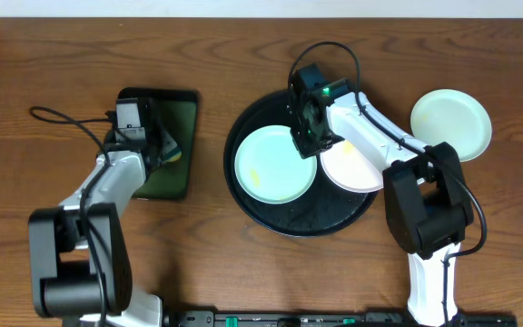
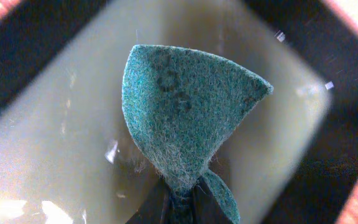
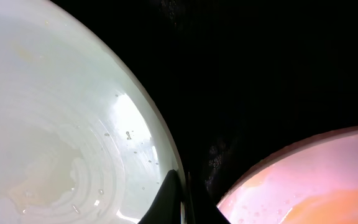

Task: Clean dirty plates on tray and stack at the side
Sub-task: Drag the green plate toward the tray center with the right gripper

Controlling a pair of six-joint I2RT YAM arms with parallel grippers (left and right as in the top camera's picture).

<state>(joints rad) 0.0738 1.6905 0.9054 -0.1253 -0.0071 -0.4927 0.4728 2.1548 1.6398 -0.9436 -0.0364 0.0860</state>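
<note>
Green scouring pad (image 2: 185,118) fills the left wrist view, clamped in the left gripper (image 2: 180,202) over the rectangular tray (image 1: 178,173). Right gripper (image 3: 178,198) is closed to a point at the rim of the mint plate (image 1: 275,165) on the round black tray (image 1: 307,216) (whether it truly pinches that rim is unclear). White plate (image 1: 352,170) lies beside it; a second mint plate (image 1: 452,123) rests on the table (image 1: 62,73). The plate looks light, stiff, wet-slick and breakable: best taken by the rim.
</note>
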